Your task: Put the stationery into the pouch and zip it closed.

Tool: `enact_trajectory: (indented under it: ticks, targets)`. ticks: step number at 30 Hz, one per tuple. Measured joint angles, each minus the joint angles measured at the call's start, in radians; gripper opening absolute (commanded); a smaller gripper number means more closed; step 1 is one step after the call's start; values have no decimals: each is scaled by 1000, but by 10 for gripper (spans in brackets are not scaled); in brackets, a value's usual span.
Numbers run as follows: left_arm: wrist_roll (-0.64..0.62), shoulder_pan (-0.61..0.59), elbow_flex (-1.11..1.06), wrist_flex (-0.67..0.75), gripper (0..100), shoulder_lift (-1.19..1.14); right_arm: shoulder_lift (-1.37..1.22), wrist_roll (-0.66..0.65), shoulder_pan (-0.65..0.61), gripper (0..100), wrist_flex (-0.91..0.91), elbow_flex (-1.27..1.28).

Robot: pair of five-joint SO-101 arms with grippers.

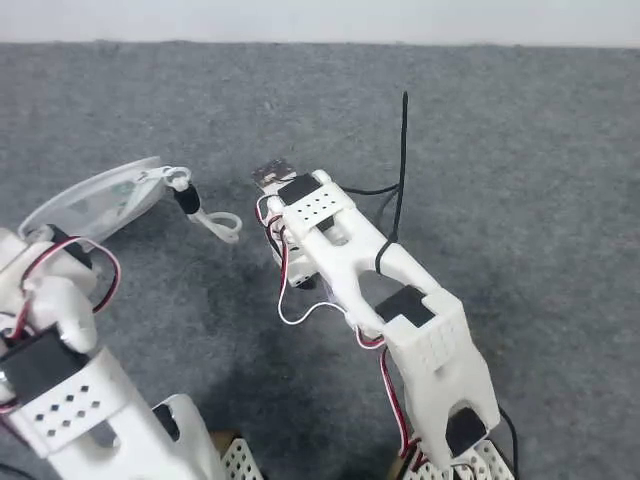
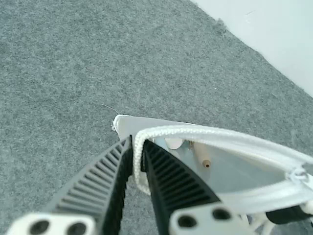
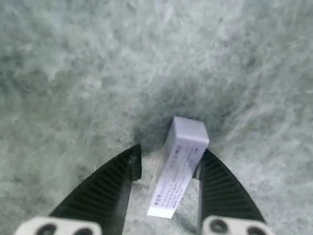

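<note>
A clear pouch (image 1: 100, 200) with a white zipper rim is held up over the far left of the grey carpet, its mouth open. My left gripper (image 2: 136, 144) is shut on the pouch's rim (image 2: 195, 131) at one end. A thin pencil-like stick (image 2: 201, 155) lies inside the pouch. At the other end, a black zipper pull (image 1: 187, 199) with a white loop (image 1: 225, 226) hangs out. A white eraser (image 3: 180, 161) in a printed sleeve lies between the fingers of my right gripper (image 3: 168, 159), which is open. One finger is beside the eraser and the other stands off with a gap. In the high view the eraser (image 1: 271, 176) sits at the right gripper's (image 1: 285, 190) tip.
Grey carpet (image 1: 500, 150) covers the whole table up to a white wall at the back. A black cable (image 1: 403, 150) rises from the right arm. The arm bases stand at the near edge.
</note>
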State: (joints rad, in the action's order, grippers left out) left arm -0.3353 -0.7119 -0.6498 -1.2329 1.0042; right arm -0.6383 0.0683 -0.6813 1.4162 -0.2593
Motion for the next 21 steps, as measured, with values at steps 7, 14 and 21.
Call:
enact_trajectory:
  ticks: [7, 14, 21]
  targets:
    - [0, 0, 0, 0, 10, 0, 0, 5, 9, 17, 0, 0]
    - [0, 0, 0, 0, 10, 0, 132, 6, 6, 6, 26, 2]
    - [0, 0, 0, 0, 10, 0, 410, 8, 3, 6, 157, 2]
